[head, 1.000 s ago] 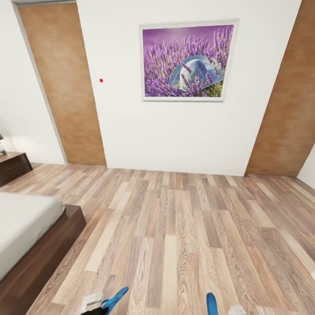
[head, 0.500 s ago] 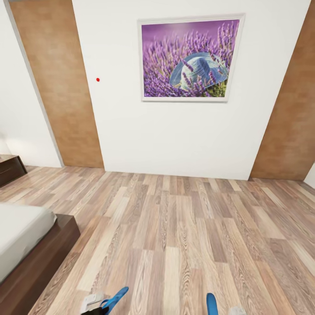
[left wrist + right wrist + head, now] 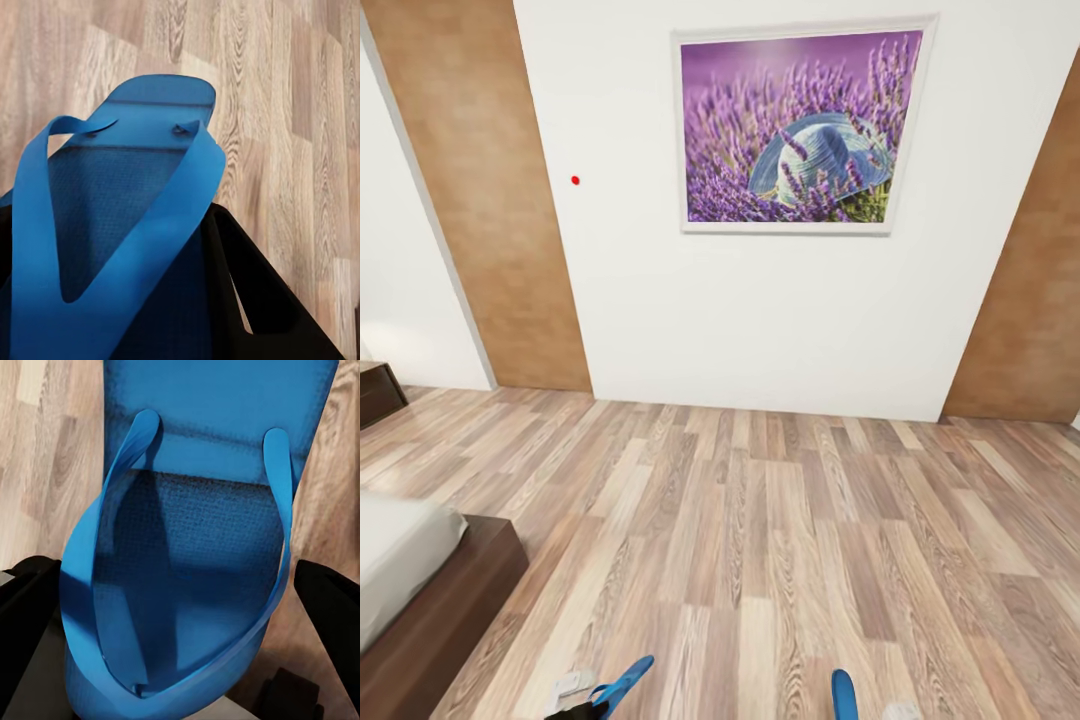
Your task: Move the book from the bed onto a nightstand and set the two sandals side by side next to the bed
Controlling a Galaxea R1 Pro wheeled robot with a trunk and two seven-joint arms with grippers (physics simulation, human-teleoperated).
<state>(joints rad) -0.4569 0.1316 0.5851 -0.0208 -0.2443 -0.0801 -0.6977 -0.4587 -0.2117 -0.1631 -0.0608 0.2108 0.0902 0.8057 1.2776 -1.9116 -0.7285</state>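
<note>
I hold one bright blue sandal in each gripper above the wood floor. The left sandal [image 3: 622,685] sticks out from my left gripper [image 3: 578,702] at the bottom of the head view. Its thong strap [image 3: 142,247] arches close to the left wrist camera, beside a black finger [image 3: 262,307]. My right gripper [image 3: 180,607] is shut on the other sandal [image 3: 195,532], with a black finger [image 3: 330,600] at its side; its tip [image 3: 844,695] shows in the head view. The bed [image 3: 445,610] fills the lower left corner, with the nightstand [image 3: 375,395] at the far left. The book is out of view.
Ahead stands a white wall with a framed lavender picture [image 3: 800,125] and a small red dot [image 3: 575,180]. Brown panels [image 3: 500,230] flank the wall on both sides. Wood plank floor [image 3: 760,540] stretches from me to the wall.
The whole head view has shifted: the wall and picture loom nearer, and the bed and nightstand have slid toward the left edge. Both sandals stay in the same spot in my grippers.
</note>
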